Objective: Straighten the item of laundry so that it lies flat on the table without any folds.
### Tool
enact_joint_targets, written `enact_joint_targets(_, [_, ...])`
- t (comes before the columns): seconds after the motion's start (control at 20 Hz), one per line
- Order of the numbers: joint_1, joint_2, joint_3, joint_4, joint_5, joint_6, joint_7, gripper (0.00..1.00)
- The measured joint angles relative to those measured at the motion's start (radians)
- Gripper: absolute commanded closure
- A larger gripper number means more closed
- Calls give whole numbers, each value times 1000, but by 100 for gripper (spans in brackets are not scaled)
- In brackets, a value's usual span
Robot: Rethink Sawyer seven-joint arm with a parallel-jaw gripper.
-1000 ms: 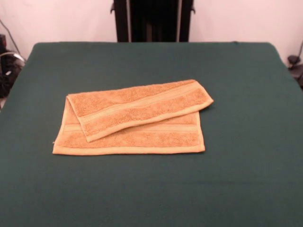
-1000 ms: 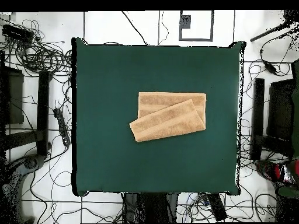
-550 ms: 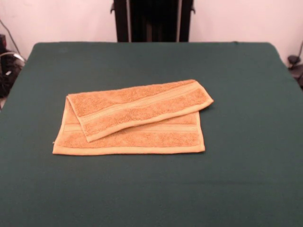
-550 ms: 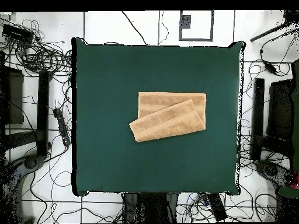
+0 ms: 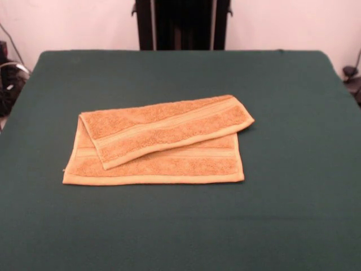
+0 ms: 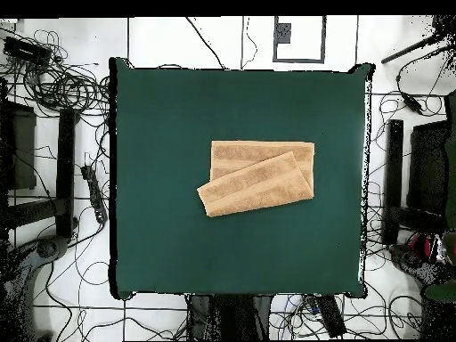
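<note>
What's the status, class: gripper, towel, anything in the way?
Gripper not in view. Towel mid-table, top layer folded askew across it, not flat. Nothing on or near the towel.

An orange-tan towel (image 5: 161, 144) lies folded over itself, askew, on the green table (image 5: 282, 84).

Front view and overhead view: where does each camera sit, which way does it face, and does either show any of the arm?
Front view: across the table, facing the dark pedestal at the far edge; the folded towel lies mid-table; no arm or gripper shows.
Overhead view: above, looking straight down on the table and towel, with cables on the floor around; no gripper shows.
Shared: the same towel and table, turned half round between views.
</note>
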Motion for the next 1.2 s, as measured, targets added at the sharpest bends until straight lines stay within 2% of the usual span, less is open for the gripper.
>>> enact_joint_targets(0.6, [148,93,-7,-17,32,-49,6,100])
enact_joint_targets(0.95, [214,191,-16,-89,40,-57,32,100])
enact_joint_targets(1.2, [244,270,-19,-137,83,-63,43,100])
